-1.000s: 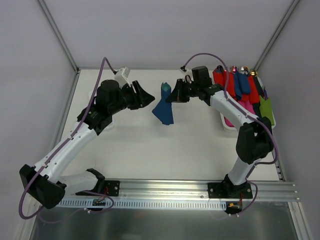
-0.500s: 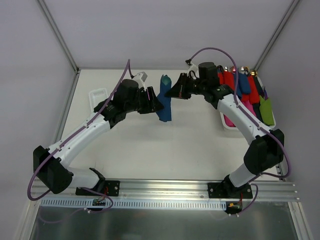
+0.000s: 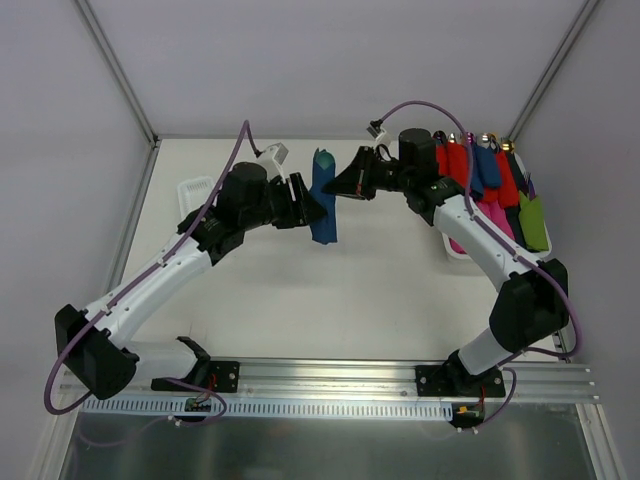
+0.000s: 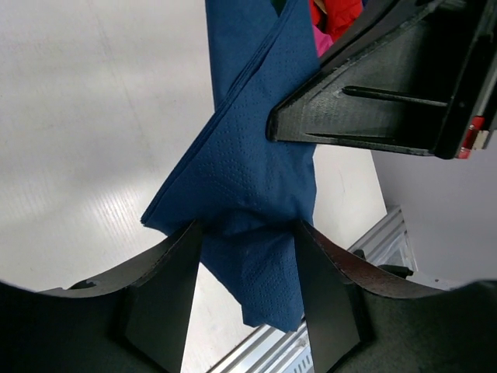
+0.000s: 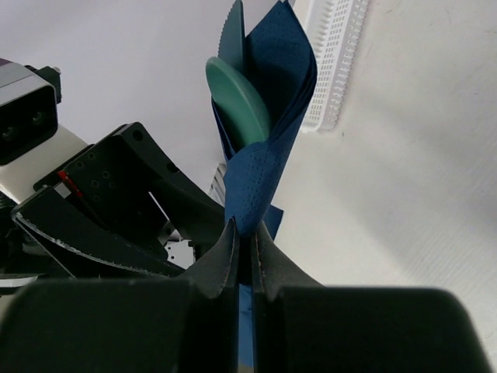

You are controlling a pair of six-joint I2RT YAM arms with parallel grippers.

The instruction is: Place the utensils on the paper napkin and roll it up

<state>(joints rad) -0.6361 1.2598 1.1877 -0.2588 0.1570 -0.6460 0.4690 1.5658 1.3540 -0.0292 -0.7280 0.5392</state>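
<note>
Overhead view of a white table (image 3: 300, 290) with two robot arms meeting above it, toward 12 o'clock from the table's middle. Between them hangs the paper napkin (image 3: 323, 205), a dark navy roll held upright off the surface, with the utensils (image 3: 322, 158) showing only as a teal tip at its top. The right gripper (image 3: 335, 192) reaches in from 3 o'clock, its jaws pressed together and pinching a thin fold of the napkin, which seems to carry the bundle's weight. The left gripper (image 3: 320, 210) comes from 9 o'clock with its jaws apart, straddling the lower part; the paper just meets their inner faces without looking crushed, so this reads as a loose cradle that keeps the roll from unwinding. Close up, the napkin is soft, dimpled tissue, wrapped loosely with overlapping pointed flaps; the teal pieces are smooth matte plastic, one rounded, one with a serrated edge. At 2 o'clock a white tray (image 3: 455, 245) holds finished rolls (image 3: 490, 180) in red, pink, blue and green. A white slotted basket (image 3: 197, 188) sits at 10 o'clock.
</note>
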